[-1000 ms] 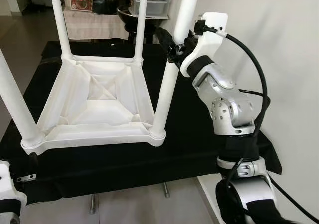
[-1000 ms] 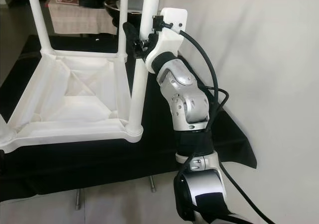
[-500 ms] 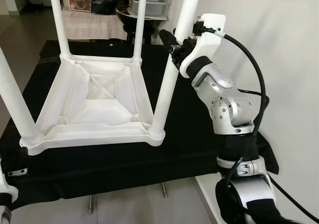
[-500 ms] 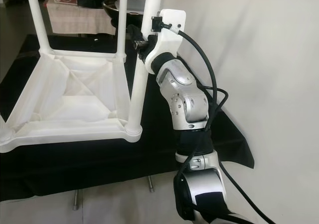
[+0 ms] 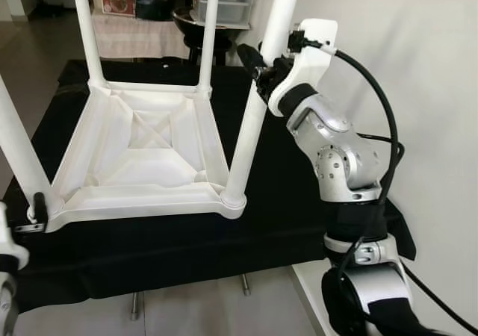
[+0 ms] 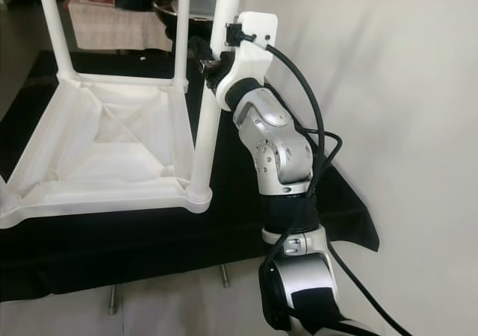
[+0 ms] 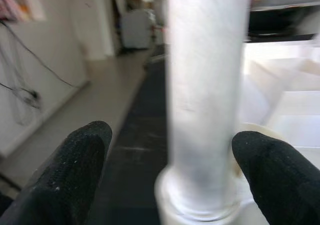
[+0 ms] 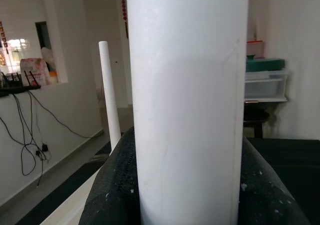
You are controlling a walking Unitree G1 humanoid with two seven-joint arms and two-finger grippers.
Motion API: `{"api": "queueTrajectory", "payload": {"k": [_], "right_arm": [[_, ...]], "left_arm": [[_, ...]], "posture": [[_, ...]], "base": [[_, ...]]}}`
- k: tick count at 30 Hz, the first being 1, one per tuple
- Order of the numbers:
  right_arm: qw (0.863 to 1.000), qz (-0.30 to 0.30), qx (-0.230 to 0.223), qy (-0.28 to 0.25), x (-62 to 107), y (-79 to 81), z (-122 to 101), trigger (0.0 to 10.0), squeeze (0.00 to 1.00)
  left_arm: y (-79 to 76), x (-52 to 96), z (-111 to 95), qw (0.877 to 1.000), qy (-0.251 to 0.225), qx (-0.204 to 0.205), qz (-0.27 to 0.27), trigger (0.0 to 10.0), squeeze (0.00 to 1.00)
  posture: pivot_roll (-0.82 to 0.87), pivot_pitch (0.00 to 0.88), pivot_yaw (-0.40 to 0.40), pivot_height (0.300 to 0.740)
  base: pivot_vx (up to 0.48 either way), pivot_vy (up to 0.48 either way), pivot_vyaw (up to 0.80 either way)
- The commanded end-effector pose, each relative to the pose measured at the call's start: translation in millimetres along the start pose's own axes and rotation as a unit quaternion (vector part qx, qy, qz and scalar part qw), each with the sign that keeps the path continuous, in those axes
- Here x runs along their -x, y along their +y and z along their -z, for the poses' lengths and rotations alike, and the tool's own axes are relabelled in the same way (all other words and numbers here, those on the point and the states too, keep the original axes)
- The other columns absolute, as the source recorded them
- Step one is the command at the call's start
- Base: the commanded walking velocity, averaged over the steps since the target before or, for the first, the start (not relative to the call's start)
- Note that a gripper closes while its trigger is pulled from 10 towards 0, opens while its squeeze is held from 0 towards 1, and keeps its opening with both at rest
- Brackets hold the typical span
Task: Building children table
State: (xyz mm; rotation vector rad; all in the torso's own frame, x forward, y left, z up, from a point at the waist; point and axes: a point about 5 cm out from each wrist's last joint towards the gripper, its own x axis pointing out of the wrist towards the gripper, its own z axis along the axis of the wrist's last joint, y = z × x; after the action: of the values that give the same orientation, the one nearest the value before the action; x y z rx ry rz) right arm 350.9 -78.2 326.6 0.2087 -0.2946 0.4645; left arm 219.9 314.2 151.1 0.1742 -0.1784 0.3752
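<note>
Currently, right gripper [image 5: 259, 66]: clamped on near-right leg [image 5: 254, 119].
Left gripper [image 7: 170, 170]: open (straddling near-left leg [image 7: 205, 100]).
Risk: sideways pull unseats leg.

black cloth [image 5: 187, 239] | storage bins [image 5: 224, 4] | white wall [image 5: 418, 67]

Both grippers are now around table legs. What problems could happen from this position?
1. The right gripper is shut on the near right leg high above its socket; a sideways push may lever the leg out or lift the upturned table top.
2. The left gripper straddles the near left leg with open fingers, so that corner is not held and could slide on the black cloth.
3. That corner sits near the cloth's front edge.
</note>
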Motion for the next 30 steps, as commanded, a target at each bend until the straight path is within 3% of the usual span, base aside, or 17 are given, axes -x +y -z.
{"api": "queueTrajectory", "payload": {"k": [1, 8, 15, 16, 24, 25, 26, 27, 30], "right_arm": [[1.000, -0.004, -0.011, 0.003, -0.1, 2.3, -0.9, 0.0, 0.00], [1.000, -0.007, -0.016, 0.003, 1.3, 4.6, -1.3, 0.0, 0.00], [1.000, -0.010, -0.018, 0.004, 1.8, 5.7, -1.4, 0.0, 0.00], [1.000, -0.011, -0.020, 0.004, 2.1, 6.5, -1.3, 0.0, 0.00], [1.000, -0.008, -0.021, 0.003, 2.4, 5.9, -1.6, 0.0, 0.00], [1.000, -0.007, -0.021, 0.003, 2.6, 5.6, -1.7, 0.0, 0.00], [1.000, -0.007, -0.021, 0.003, 2.6, 5.6, -1.7, 0.0, 0.00], [1.000, -0.006, -0.021, 0.003, 2.8, 5.4, -1.7, 0.0, 0.00], [1.000, -0.004, -0.021, 0.003, 3.1, 5.2, -1.9, 0.0, 0.00]], "left_arm": [[-6.7, -4.8, -0.4, 0.999, -0.004, 0.015, 0.030, 10.0, 1.00], [-9.4, -19.9, -5.3, 0.999, -0.011, 0.019, 0.039, 10.0, 1.00], [-5.3, -23.8, -4.7, 0.999, -0.010, 0.015, 0.028, 10.0, 1.00], [-2.5, -26.3, -3.1, 1.000, -0.007, 0.014, 0.021, 10.0, 0.00], [9.2, -32.3, 7.0, 1.000, 0.013, 0.023, -0.010, 10.0, 0.00], [11.7, -32.7, 8.5, 1.000, 0.015, 0.023, -0.013, 7.8, 0.00], [11.7, -32.7, 8.5, 1.000, 0.015, 0.023, -0.013, 7.8, 0.00], [15.4, -33.8, 8.6, 0.999, 0.014, 0.027, -0.019, 0.0, 0.00], [21.8, -36.7, 7.1, 0.999, 0.011, 0.027, -0.029, 0.0, 0.00]], "posture": [[-0.09, 0.038, -0.157, 0.740], [-0.11, 0.053, -0.152, 0.740], [-0.11, 0.057, -0.153, 0.740], [-0.11, 0.059, -0.154, 0.740], [-0.11, 0.061, -0.150, 0.740], [-0.12, 0.061, -0.147, 0.740], [-0.12, 0.061, -0.147, 0.740], [-0.12, 0.061, -0.147, 0.740], [-0.12, 0.063, -0.144, 0.740]], "base": [[0.000, 0.000, 0.00], [0.000, 0.000, 0.00], [0.000, 0.000, 0.00], [0.000, 0.000, 0.00], [0.000, 0.000, 0.00], [0.000, 0.000, 0.00], [0.000, 0.000, 0.00], [0.000, 0.000, 0.00], [0.000, 0.000, 0.00]]}}
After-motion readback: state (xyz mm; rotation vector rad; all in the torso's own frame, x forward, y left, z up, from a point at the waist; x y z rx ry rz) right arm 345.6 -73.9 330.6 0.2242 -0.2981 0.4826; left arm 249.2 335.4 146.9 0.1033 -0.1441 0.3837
